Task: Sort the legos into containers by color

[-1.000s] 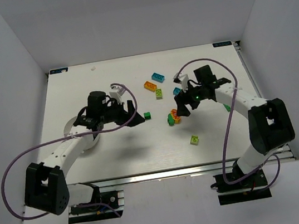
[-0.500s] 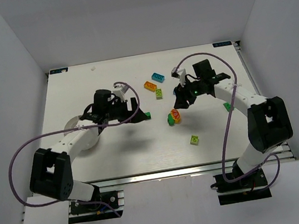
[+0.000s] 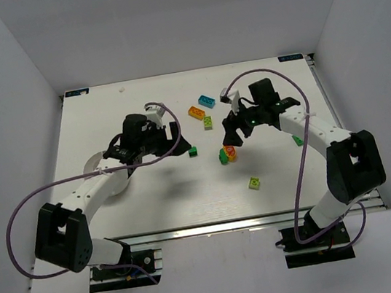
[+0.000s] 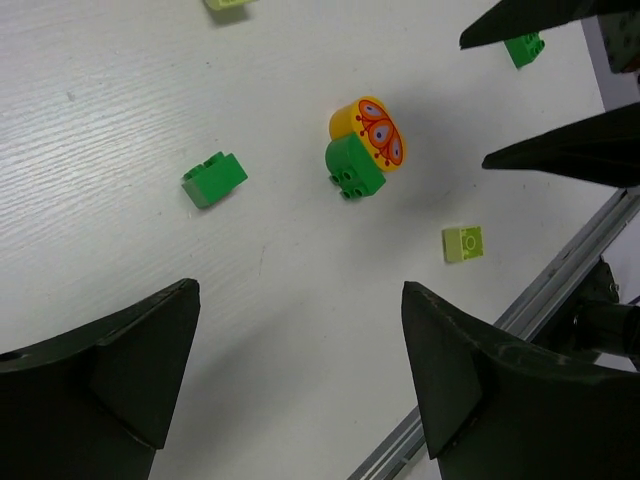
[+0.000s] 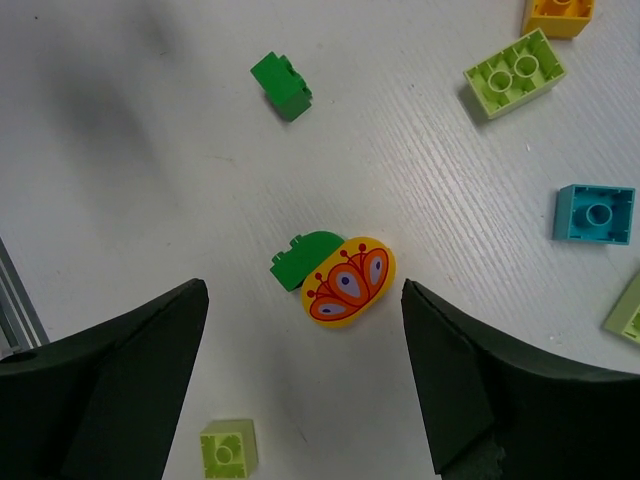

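**Two sets of jaws spread wide, nothing held**

The right gripper (image 5: 305, 290), jaws spread and empty, hangs over a yellow oval piece (image 5: 348, 282) touching a dark green rounded brick (image 5: 298, 260). In its wrist view the pair lies on the table (image 3: 151, 197) between the fingers. The left gripper (image 4: 300, 288), equally spread and empty, has a green brick (image 4: 214, 179) ahead of its left finger, apart from it. The white bowl (image 3: 93, 164) sits at the left, partly hidden under the left arm (image 3: 92, 191). An orange brick (image 3: 196, 112) and a cyan brick (image 3: 206, 101) lie farther back.
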